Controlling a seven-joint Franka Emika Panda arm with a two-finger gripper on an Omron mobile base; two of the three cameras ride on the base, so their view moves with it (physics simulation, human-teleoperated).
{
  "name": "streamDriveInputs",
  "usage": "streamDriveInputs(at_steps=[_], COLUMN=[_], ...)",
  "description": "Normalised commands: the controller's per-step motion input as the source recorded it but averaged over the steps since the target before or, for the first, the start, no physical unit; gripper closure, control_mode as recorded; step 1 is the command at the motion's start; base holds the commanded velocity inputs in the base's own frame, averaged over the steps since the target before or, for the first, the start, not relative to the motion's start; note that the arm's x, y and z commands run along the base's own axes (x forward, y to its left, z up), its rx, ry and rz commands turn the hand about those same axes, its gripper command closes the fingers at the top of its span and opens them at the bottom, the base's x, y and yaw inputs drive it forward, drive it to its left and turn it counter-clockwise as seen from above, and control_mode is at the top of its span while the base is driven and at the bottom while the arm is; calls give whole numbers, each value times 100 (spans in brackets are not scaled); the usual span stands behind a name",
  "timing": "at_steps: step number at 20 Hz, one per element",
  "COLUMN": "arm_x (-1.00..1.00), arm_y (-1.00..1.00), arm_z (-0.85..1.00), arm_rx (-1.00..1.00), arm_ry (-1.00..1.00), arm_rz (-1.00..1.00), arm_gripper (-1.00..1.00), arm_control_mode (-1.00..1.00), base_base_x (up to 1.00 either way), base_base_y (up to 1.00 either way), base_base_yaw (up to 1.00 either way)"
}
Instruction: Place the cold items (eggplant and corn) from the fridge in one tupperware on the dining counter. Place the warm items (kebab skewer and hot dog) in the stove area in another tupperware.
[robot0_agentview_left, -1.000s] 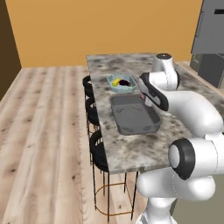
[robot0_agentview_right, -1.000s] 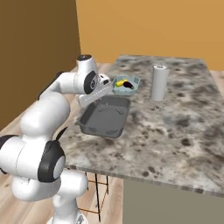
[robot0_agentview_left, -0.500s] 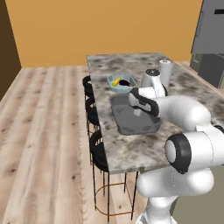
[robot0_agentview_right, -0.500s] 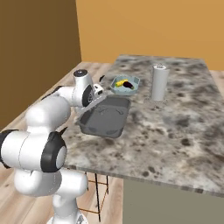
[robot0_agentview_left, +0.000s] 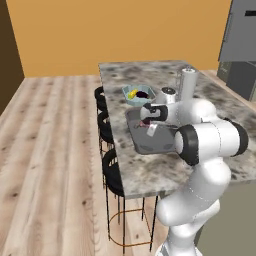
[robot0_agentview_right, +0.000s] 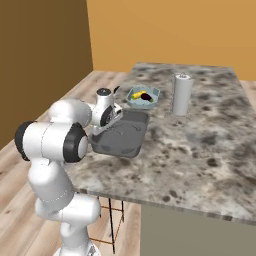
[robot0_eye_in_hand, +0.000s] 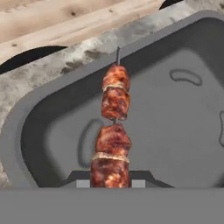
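The gripper (robot0_agentview_left: 151, 131) is closed around the skewer (robot0_eye_in_hand: 113, 140), holding it just above the grey tub (robot0_eye_in_hand: 183, 113) on the counter (robot0_agentview_right: 210, 145). No writing shows anywhere.

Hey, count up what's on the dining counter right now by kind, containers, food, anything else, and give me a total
Containers: 2, the grey tupperware and the light blue tupperware.
Food items: 3, the kebab skewer held over the grey one, plus the corn and the eggplant in the blue one.
Paper towel roll: 1.
Total: 6.
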Motion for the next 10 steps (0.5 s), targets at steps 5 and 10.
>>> streamDriveInputs(at_steps=[5, 10], arm_x=[59, 43], arm_y=[-35, -14], arm_z=[-52, -36], arm_rx=[21, 19], arm_ry=[18, 10], arm_rz=[17, 12], arm_gripper=[100, 100], arm_control_mode=[-100, -100], base_base_x=[0, 0], base_base_y=[0, 0], base_base_yaw=[0, 0])
